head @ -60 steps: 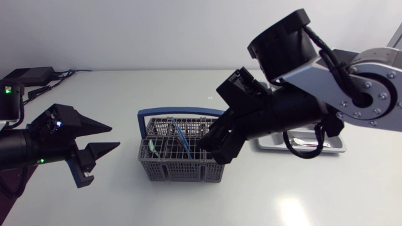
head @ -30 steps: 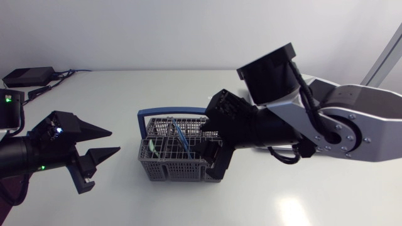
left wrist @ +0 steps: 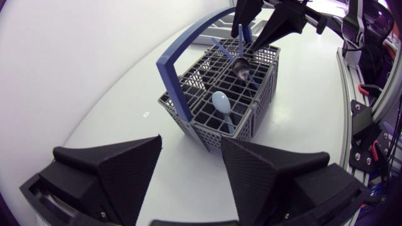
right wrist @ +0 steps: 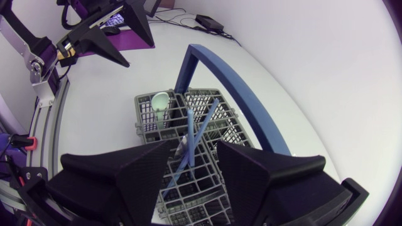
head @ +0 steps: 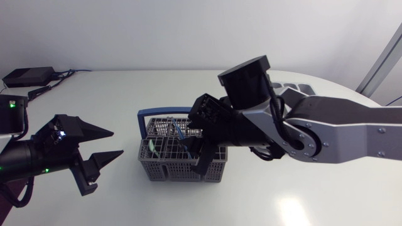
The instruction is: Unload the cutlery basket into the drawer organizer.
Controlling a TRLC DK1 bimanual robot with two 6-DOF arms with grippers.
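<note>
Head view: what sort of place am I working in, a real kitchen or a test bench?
Most likely a lab test bench, not a kitchen: a plain white table, two robot arms ending in the black left hand and right hand, and a cutlery basket set on the tabletop.

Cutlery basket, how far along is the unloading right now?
Not done yet: cutlery is still in the basket. In hand: the right gripper stands open around the blue-handled utensils in the cutlery basket, gripping nothing. Left: those utensils and the pale spoon, all in the basket; the left gripper hangs open beside it.
</note>
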